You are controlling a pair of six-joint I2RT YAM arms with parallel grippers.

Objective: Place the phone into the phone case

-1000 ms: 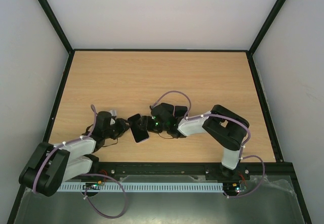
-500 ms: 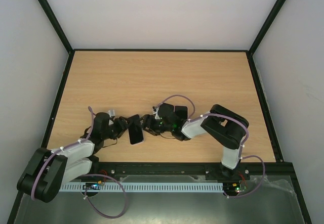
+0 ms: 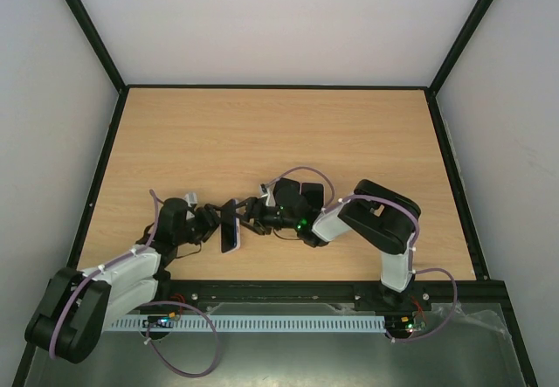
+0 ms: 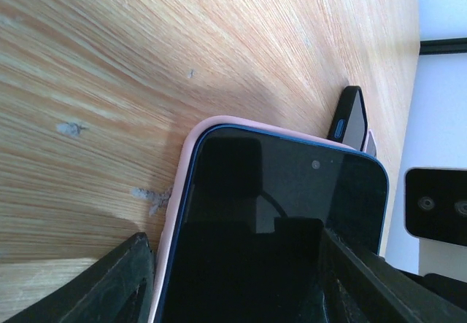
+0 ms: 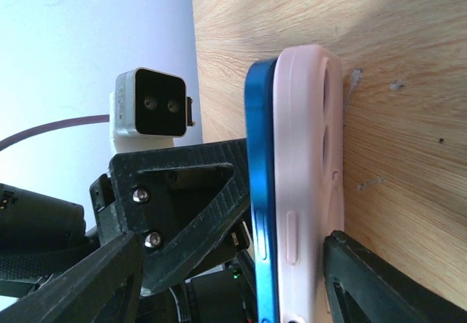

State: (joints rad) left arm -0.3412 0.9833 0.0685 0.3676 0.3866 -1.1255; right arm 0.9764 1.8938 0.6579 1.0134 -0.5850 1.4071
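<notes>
Phone (image 3: 229, 227) and pink case (image 5: 314, 155) are located between the two grippers, at the middle of the near part of the table (image 3: 262, 134). Within the last second the pair has been raised from a leaning position, with the screen visible from above, to standing on one long edge. From overhead it now looks narrower, with the screen still visible, and is shifted slightly to the left.

Over the same interval the fingers of the left gripper (image 4: 233, 265) have been spread. They are now set wide on either side of the phone's width, and it cannot be told whether any pressure is applied. The jaws of the right gripper (image 5: 233, 243) are held wide across the thickness of phone and case: one finger lies just beside the case back, and the other stands clear of the screen side.

A blue band of the phone's edge is left exposed beside the case rim, so seating is judged incomplete. Further pressing along that side is judged to be required.
</notes>
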